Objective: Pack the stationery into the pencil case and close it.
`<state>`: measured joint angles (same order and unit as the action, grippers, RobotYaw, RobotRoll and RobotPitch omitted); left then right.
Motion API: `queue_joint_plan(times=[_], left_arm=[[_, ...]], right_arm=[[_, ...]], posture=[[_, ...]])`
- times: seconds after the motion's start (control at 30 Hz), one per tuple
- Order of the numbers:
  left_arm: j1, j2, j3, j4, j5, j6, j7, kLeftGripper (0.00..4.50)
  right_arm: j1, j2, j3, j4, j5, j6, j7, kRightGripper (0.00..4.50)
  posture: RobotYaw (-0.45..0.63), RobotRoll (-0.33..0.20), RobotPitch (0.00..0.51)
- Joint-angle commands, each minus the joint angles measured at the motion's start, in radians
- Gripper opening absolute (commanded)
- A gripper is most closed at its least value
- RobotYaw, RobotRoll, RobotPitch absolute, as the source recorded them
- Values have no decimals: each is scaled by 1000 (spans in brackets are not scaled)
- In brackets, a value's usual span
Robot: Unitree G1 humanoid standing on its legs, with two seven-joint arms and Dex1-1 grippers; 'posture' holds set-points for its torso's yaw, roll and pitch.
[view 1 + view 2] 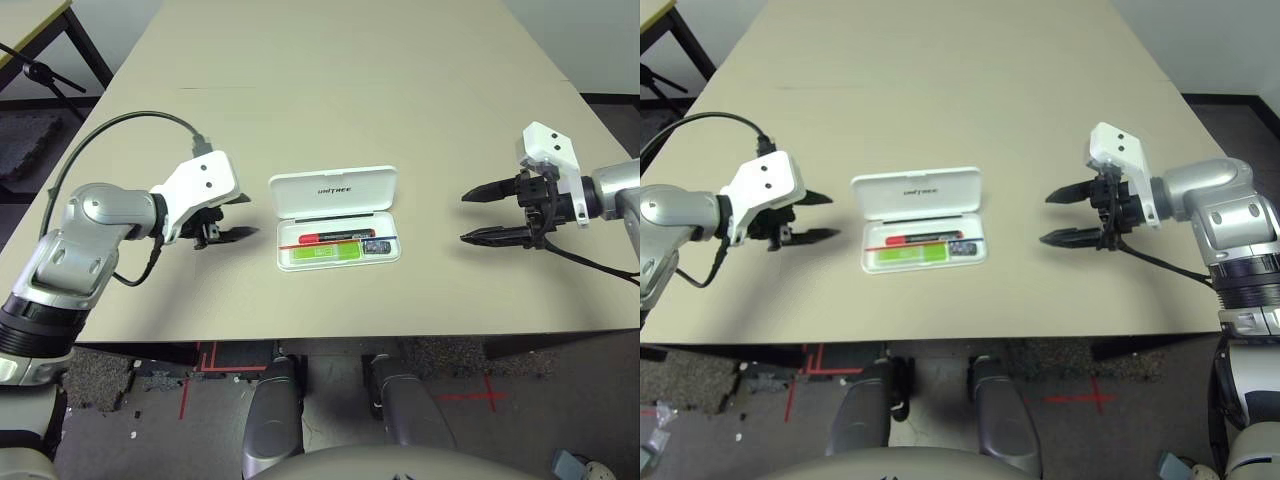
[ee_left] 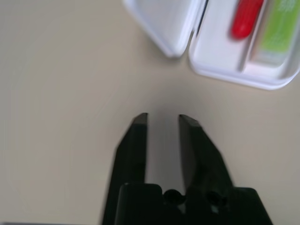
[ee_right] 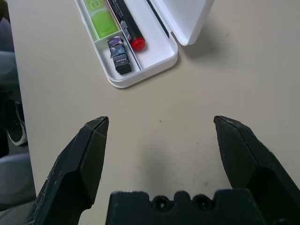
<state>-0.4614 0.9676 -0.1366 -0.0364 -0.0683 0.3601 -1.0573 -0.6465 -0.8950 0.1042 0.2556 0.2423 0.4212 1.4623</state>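
Case [image 1: 335, 215] sat centre frame, lid [image 1: 333, 190] up, highlighter [image 1: 325, 254], marker [image 1: 334, 237], small piece [image 3: 119, 56] inside. Left gripper [image 1: 236, 216] fingers narrowly apart, empty; right gripper [image 1: 478, 216] wide apart, empty. Closing remained: push lid from back edge, steady base.

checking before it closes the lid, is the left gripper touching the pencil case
Apart. The left eye view shows bare table between the left gripper and the open pencil case; the left wrist view shows that gap too.
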Motion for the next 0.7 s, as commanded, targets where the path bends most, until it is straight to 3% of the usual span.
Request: queue_joint_plan(times=[0.03, 0.13, 0.23, 0.43, 0.7], left_arm=[[-25, -15, -20, 68, 66, -47, 39, 39], [-108, -93, -15, 186, 148, -89, 186, 39], [-163, -167, -3, 262, 166, -109, 260, 39], [-198, -276, -4, 347, 157, -140, 301, 39], [-215, -358, -14, 396, 152, -175, 297, 39]], right_arm=[[4, 4, 2, -9, 3, -4, -3, 4500], [3, 8, 6, -9, 0, -7, -5, 4500], [5, 6, 11, -14, -1, -7, 2, 4500], [4, 1, 14, -14, -9, -15, 2, 4500], [17, -5, 10, -18, -14, -20, 1, 4500]], posture=[[-8, 0, 153], [-7, 0, 152], [-7, 0, 152], [-24, 0, 145], [-29, 0, 143]])
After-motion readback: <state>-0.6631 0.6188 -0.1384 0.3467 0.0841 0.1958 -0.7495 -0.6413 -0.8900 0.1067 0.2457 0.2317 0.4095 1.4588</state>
